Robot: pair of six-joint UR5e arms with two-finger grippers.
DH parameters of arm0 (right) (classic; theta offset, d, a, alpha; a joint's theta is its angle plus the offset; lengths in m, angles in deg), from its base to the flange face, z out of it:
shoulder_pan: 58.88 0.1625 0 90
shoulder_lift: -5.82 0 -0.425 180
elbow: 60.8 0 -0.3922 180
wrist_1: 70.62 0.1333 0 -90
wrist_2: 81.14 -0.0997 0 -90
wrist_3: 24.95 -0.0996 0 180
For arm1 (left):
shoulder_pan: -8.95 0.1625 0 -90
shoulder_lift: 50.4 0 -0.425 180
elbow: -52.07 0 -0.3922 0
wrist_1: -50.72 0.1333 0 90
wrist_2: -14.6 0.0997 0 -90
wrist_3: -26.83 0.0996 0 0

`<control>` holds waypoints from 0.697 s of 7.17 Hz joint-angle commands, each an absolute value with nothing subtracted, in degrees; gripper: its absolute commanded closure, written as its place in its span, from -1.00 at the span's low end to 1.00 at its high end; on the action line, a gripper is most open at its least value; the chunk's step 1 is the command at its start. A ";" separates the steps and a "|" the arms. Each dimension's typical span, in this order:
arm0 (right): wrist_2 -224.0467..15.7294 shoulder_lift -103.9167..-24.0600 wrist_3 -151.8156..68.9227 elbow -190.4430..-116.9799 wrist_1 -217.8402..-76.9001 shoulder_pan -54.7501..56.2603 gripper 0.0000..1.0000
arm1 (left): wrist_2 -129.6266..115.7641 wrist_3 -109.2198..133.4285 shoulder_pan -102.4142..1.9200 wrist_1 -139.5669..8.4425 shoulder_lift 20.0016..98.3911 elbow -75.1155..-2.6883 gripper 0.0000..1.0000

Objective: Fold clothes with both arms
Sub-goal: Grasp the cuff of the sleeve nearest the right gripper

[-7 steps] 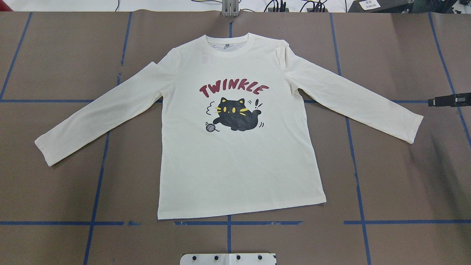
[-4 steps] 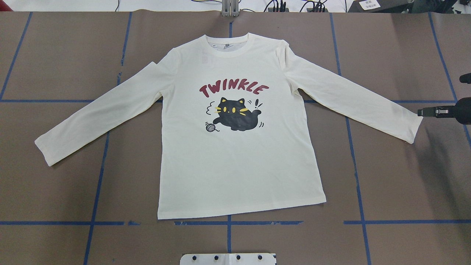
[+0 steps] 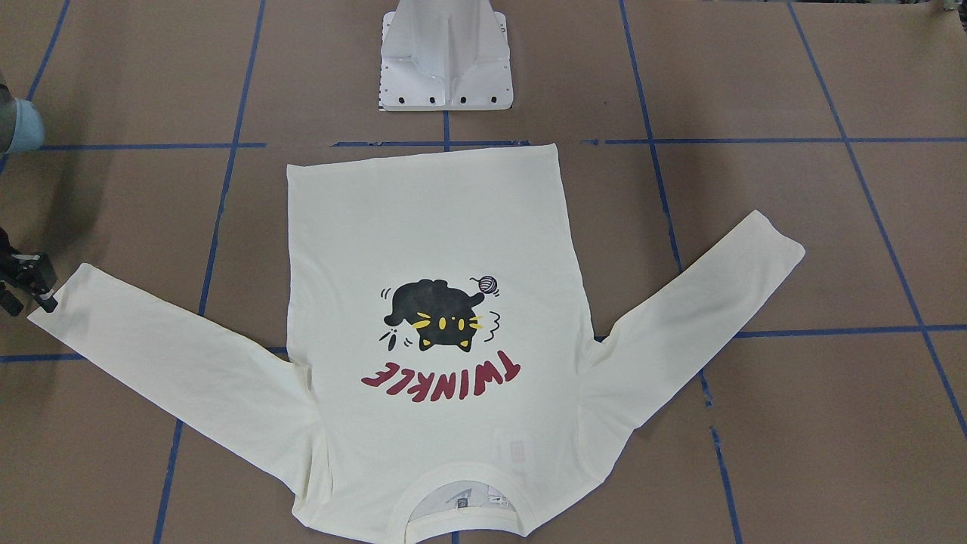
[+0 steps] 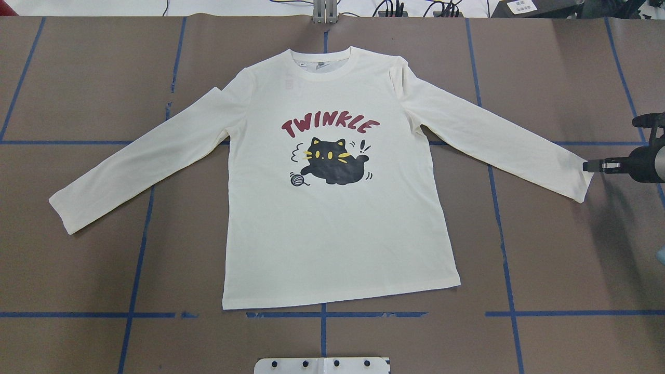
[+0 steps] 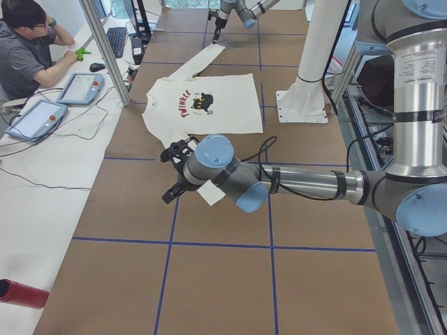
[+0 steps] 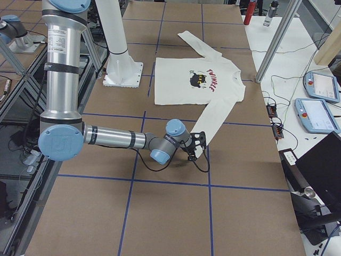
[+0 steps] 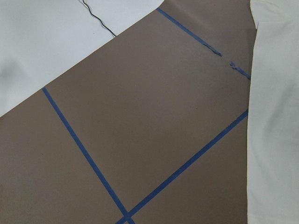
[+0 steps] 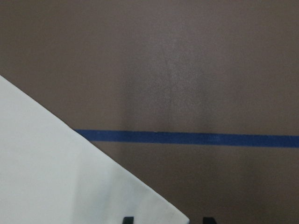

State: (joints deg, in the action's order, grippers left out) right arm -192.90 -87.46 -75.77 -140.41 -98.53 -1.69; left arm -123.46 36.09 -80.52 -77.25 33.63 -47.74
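From the overhead frame's right edge the right gripper (image 4: 589,166) has slid in to the cuff (image 4: 576,179) of the shirt (image 4: 337,234), which lies flat mid-worktop (image 4: 104,270), and its jaws are parted at the corner, ready to pinch; the left gripper (image 5: 178,171) hangs open and empty above the table.

There is one shirt (image 4: 337,234) on one table (image 4: 78,259). There are two arms, the left arm (image 5: 307,183) and the right arm (image 6: 114,137), and two grippers, the left gripper (image 5: 170,176) and the right gripper (image 4: 586,166). There are also one pedestal base (image 3: 446,68), one person (image 5: 24,56), two teach pendants (image 5: 79,87) (image 5: 33,120) and two bottles (image 6: 250,12) (image 6: 273,12).
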 commanded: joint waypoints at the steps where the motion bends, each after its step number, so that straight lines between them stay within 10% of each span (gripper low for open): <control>1: -192.76 -86.03 -75.75 -138.94 -98.49 -1.75 -0.12 | -123.47 36.06 -80.52 -77.25 33.63 -47.95 -1.00; 3: -192.76 -86.20 -75.75 -138.94 -98.48 -1.66 0.77 | -123.39 36.06 -80.52 -77.25 33.63 -47.95 -1.00; 5: -192.85 -86.29 -75.48 -139.72 -98.48 -1.66 1.00 | -123.39 35.98 -80.52 -77.25 33.71 -47.86 -1.00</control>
State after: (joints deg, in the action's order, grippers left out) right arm -192.81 -86.24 -75.58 -139.19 -98.49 -1.67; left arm -123.39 36.01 -80.52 -77.25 33.64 -47.92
